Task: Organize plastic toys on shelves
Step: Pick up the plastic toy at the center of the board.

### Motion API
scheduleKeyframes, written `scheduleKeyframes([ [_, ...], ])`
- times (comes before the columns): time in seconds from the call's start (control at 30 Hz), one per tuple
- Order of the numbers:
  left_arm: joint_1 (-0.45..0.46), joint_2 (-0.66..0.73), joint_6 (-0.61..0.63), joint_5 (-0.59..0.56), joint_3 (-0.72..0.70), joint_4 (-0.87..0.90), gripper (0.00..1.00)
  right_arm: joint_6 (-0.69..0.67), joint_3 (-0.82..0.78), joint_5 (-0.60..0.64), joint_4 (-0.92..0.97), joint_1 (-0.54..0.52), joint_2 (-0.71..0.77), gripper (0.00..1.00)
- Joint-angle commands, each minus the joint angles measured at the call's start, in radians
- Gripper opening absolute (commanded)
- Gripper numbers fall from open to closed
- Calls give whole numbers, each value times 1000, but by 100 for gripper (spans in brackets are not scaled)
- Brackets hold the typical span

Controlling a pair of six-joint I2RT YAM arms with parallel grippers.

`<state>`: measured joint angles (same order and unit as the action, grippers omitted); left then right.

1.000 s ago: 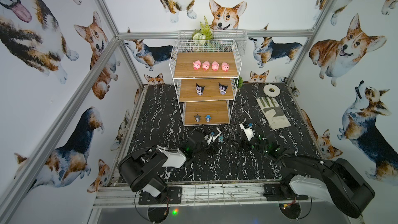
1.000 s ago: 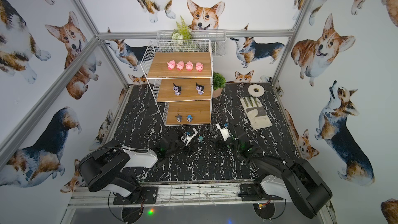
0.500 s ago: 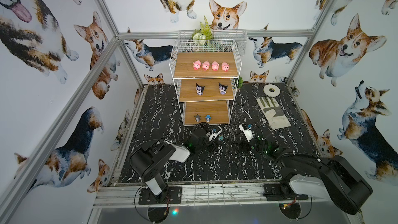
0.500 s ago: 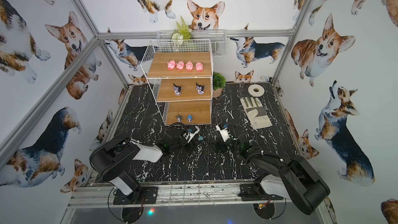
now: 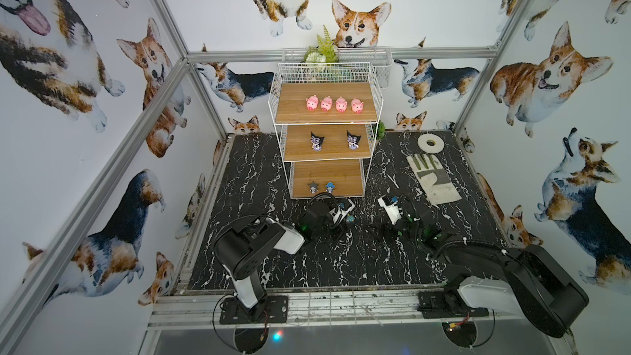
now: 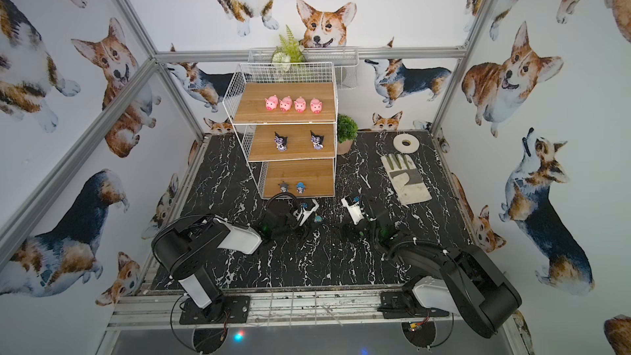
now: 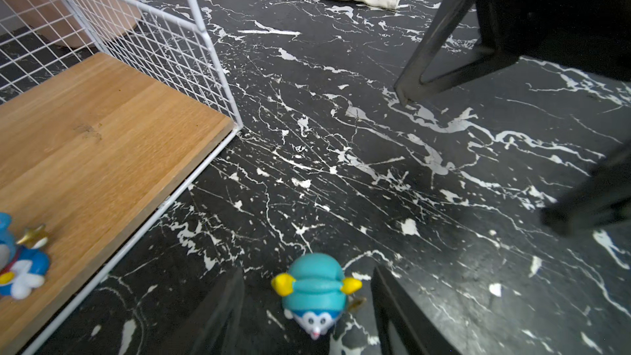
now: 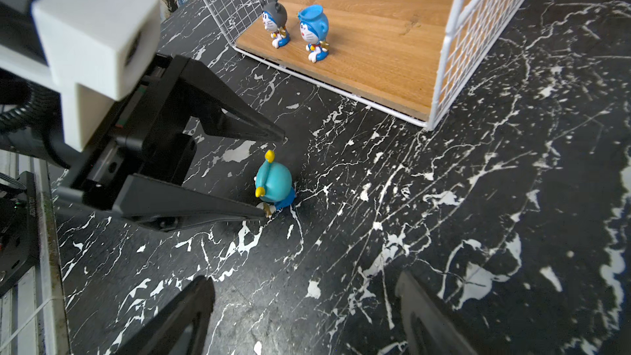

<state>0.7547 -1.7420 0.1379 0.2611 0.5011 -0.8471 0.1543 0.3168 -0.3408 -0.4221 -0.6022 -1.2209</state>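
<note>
A teal blue-grey figure (image 7: 316, 288) lies on its side on the black marble table (image 7: 375, 131), just in front of the rack's bottom shelf (image 7: 102, 131). My left gripper (image 7: 307, 269) is open, its fingers either side of this toy with gaps showing; seen from the right wrist, the left gripper (image 8: 274, 175) straddles the figure (image 8: 275, 182). My right gripper (image 8: 304, 278) hangs open over bare table nearby. Two blue-grey figures (image 8: 275, 23) (image 8: 314, 34) stand on the bottom shelf. Pink pigs (image 5: 333, 104) fill the top shelf (image 5: 293, 104); two black-and-purple figures (image 5: 317, 141) (image 5: 353, 140) stand on the middle shelf (image 5: 334, 146).
A white-and-grey glove (image 5: 432, 175) and a white tape roll (image 5: 429, 143) lie at the back right. A small potted plant (image 6: 346, 131) stands beside the rack. A wire basket with a green plant (image 5: 324, 56) hangs behind it. The rack's mesh side (image 7: 164, 49) is close to my left gripper.
The left arm has reached forward a little and its jaws have narrowed around the teal figure. The right arm has hardly moved.
</note>
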Motion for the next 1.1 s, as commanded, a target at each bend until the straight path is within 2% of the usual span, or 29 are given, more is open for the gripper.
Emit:
scheduleKeyframes([
  [0.0, -1, -8, 12, 19, 12, -31, 61, -18, 4, -3, -21, -2, 1, 89],
  [0.57, 0, -32, -12, 46, 24, -55, 45, -20, 3, -2, -20, -2, 8, 89],
  [0.67, -1, -28, -15, 37, 20, -60, 42, -19, 3, -3, -21, -2, 8, 89],
  [0.77, 0, -25, -18, 20, 11, -75, 34, -19, 4, -2, -18, -2, 10, 88],
  [1.07, 0, -7, -53, -22, 12, -74, 29, -21, -5, 8, -18, -2, 30, 88],
])
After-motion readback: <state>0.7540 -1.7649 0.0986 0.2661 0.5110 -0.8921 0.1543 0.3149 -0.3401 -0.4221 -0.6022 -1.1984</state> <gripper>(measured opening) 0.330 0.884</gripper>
